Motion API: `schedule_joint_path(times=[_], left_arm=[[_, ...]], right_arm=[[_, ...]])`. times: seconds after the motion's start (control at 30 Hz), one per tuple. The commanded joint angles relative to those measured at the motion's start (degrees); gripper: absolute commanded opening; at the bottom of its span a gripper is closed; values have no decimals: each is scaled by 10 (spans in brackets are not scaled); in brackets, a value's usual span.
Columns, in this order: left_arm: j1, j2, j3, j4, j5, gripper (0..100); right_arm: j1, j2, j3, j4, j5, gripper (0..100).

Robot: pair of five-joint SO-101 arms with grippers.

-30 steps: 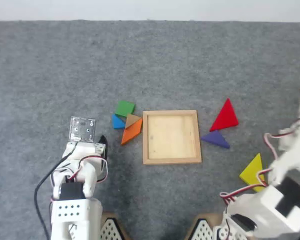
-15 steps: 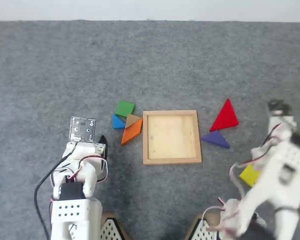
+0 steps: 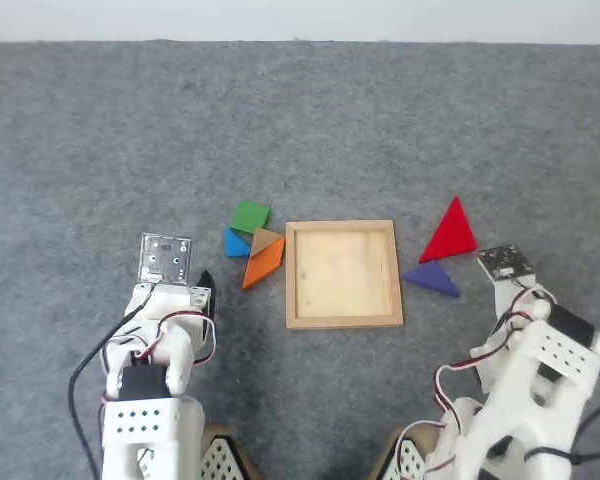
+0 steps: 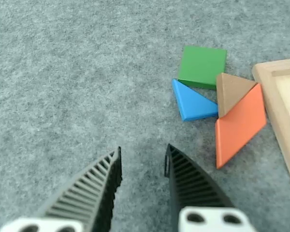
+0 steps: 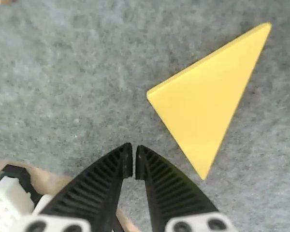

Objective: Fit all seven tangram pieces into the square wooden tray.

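The square wooden tray (image 3: pixel 342 318) lies empty at the table's middle. Left of it cluster a green square (image 3: pixel 249 216), a blue triangle (image 3: pixel 236 243), a brown triangle (image 3: pixel 265 239) and an orange parallelogram (image 3: pixel 264 263). A red triangle (image 3: pixel 450 233) and a purple triangle (image 3: pixel 431 278) lie to its right. The yellow triangle (image 5: pixel 210 99) rests on the carpet just beyond my right gripper (image 5: pixel 134 155), which is shut and empty. My left gripper (image 4: pixel 142 157) is open over bare carpet, short of the blue triangle (image 4: pixel 193 102) and the orange parallelogram (image 4: pixel 239 125).
Grey carpet covers the whole table. The right arm (image 3: pixel 535 365) stands at the front right and covers the spot where the yellow triangle lies. The left arm (image 3: pixel 155 350) stands at the front left. Open carpet stretches behind the tray.
The right arm has swung in from the right edge toward the tray and now hides the yellow triangle in the high view. The left arm has not moved.
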Motion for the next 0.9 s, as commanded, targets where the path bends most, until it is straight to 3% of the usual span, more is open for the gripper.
schedule_joint_path(times=[0.0, 0.3, 0.5, 0.87], left_arm=[[-1, -11, -3, 4, -4, 151], [-1, -11, -3, 4, -4, 151], [-1, -11, -3, 4, -4, 151], [-1, -11, -3, 4, -4, 151]], right_arm=[[9, -12, 7, -33, 11, 35], [9, 80, -30, -100, -18, 35], [14, 269, -182, -118, -50, 33], [65, 454, -462, -123, -124, 34]])
